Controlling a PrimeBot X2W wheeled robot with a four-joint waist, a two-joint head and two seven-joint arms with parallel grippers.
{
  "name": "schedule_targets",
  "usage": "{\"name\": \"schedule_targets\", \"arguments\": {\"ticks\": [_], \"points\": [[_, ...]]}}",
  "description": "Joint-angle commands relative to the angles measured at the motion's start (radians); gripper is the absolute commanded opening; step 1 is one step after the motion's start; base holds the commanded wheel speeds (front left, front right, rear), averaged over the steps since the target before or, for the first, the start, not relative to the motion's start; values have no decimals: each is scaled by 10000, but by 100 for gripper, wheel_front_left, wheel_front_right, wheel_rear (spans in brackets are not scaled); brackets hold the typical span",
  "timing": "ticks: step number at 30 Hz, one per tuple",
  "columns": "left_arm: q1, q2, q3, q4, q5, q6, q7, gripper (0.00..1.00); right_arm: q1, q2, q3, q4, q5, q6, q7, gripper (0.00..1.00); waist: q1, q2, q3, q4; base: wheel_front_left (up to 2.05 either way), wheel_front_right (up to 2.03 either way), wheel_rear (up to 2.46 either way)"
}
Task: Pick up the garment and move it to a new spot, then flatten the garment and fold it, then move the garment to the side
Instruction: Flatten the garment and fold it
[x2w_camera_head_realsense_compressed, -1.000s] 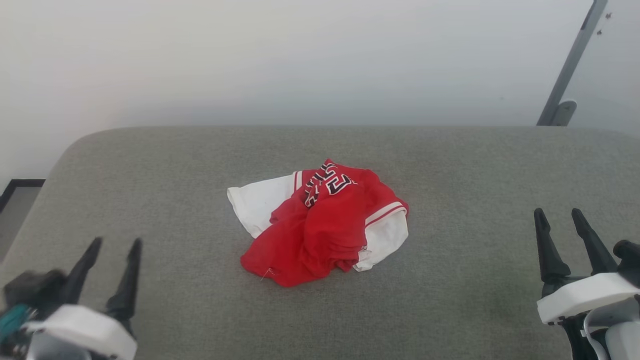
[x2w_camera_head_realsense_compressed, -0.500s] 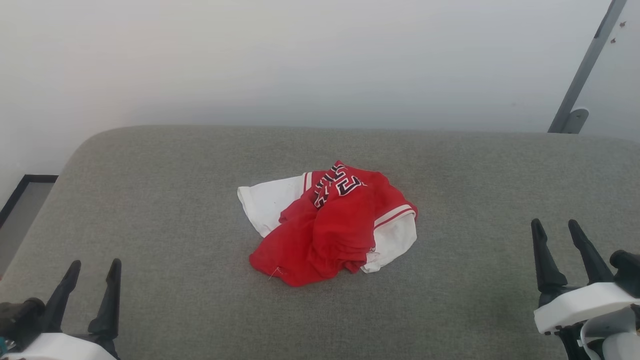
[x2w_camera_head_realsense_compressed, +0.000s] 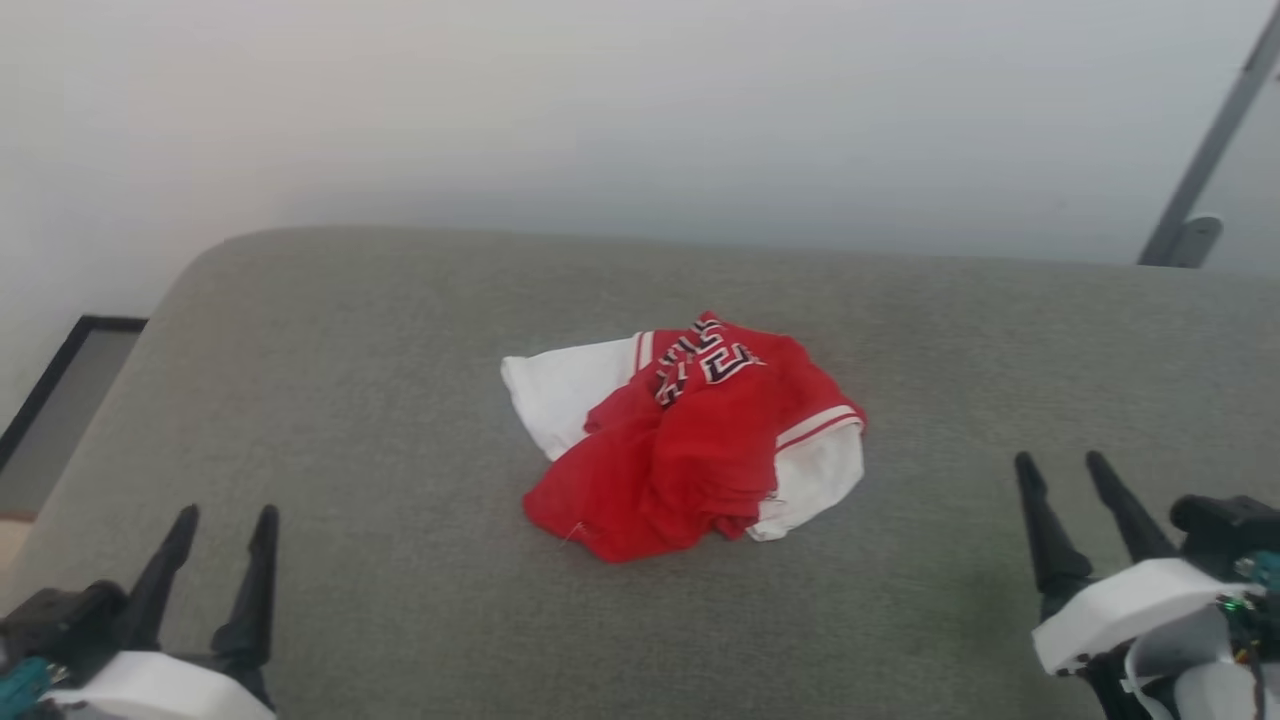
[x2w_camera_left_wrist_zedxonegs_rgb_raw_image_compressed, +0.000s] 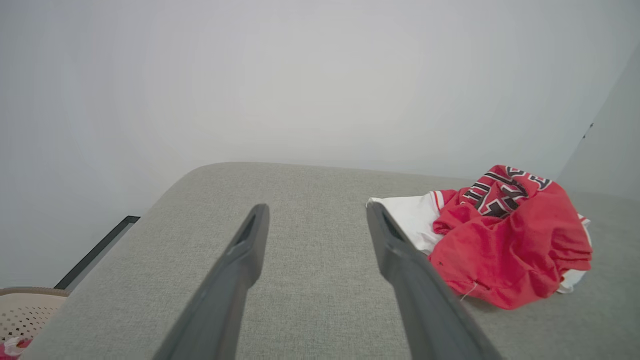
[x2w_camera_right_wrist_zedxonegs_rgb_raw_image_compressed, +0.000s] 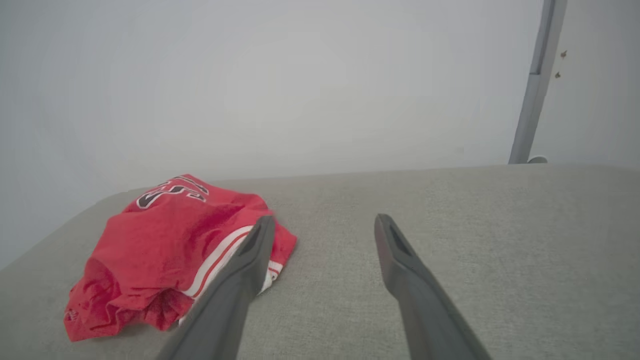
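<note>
Red garment (x2w_camera_head_realsense_compressed: 690, 440) — same crumpled heap

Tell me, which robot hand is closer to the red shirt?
The right gripper; its gap to the garment is shorter than the left gripper's.

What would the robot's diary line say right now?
garment: red-and-white jersey crumpled on grey padded surface | left gripper: open, empty | right gripper: open, empty | step: pick-up not started

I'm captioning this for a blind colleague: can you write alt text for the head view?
A crumpled red garment with white sleeves lies centred on a grey padded surface. The open left claw and open right claw sit at the lower corners, clear of it.
</note>
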Motion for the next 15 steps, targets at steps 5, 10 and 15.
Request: {"name": "schedule_targets", "arguments": {"ticks": [5,10,15], "points": [[-508,-198,-370,-145,193,-21,91,100,-468,-146,449,210,254,0,819,100,0,-1,479,652,0,0,0],[-971,-447,-747,-95,332,-126,56,100,-1054,-410,1038,410,259,0,1719,100,0,-1,1025,1228,0,0,0],[-1429,-751,-1120,110,537,-194,-15,100,-1569,-794,1721,688,149,0,2739,100,0,-1,1517,1737,0,0,0]]}}
